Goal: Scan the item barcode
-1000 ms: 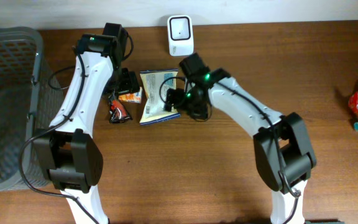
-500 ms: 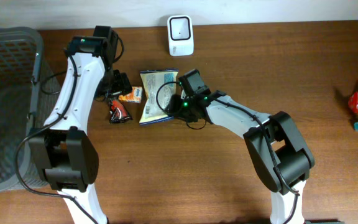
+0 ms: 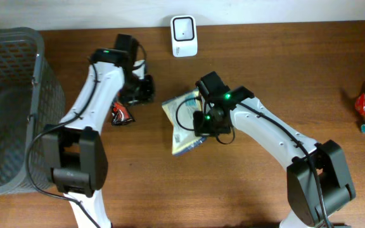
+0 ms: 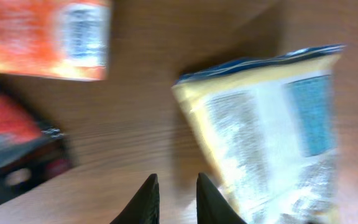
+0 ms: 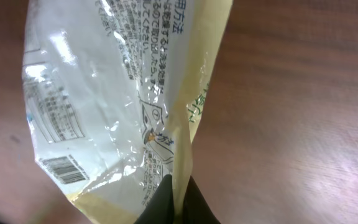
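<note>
Grey basket [image 3: 48, 95] stands at the left. The right gripper [image 5: 176, 200] pinches the yellow packet's [image 3: 182, 134] edge; the left gripper [image 4: 173, 190] is narrow, gripping nothing.

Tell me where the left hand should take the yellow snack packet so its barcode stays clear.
Grip the yellow snack packet by the flat sealed end farthest from the barcode, coming from the side opposite the right hand, which pinches one long edge. The barcode sits at a corner near that hand, so the far end probably leaves it unobstructed.

Packet [image 5: 98, 93]: glossy crinkled plastic film. Table [image 3: 284, 69]: smooth brown wood grain. Basket [image 3: 18, 33]: grey plastic mesh.
</note>
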You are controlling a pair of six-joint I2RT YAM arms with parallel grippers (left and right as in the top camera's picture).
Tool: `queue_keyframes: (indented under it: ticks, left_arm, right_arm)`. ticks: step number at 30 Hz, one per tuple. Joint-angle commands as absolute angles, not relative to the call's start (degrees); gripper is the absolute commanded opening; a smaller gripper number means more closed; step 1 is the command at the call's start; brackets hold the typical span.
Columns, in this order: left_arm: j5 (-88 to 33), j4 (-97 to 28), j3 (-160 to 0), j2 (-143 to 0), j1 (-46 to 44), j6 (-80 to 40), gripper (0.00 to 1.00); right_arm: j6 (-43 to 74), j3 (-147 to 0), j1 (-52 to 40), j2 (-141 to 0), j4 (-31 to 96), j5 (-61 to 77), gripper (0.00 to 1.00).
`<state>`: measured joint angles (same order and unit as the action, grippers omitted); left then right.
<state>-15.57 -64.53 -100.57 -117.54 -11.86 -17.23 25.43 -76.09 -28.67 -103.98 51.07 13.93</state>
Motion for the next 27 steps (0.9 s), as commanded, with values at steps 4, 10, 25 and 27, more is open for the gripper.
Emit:
queue_keyframes:
  ticks: [4,10,25,27]
  left_arm:
    - [-17.12,-62.08,-100.38,-117.32,-18.52,-15.55,0.22]
    - [-17.17,-61.47,-100.38,-117.32,-23.03,-15.57,0.09]
    - [-12.14,-59.66,-100.33,-130.32,-24.58,-17.26,0.00]
    - [-12.21,-62.50,-100.33,-130.30,-24.60,-17.28,0.00]
  right_arm:
    - [16.34,-75.99,-17.54,-104.51,60.23,11.99,0.33]
    - [6.81,-78.30,-5.19,-104.51,66.11,34.52,0.39]
    - [35.88,-57.28,-16.80,-104.51,35.64,22.81,0.04]
    - [32.84,-58.39,-14.83,-104.53,32.71,21.32,0.04]
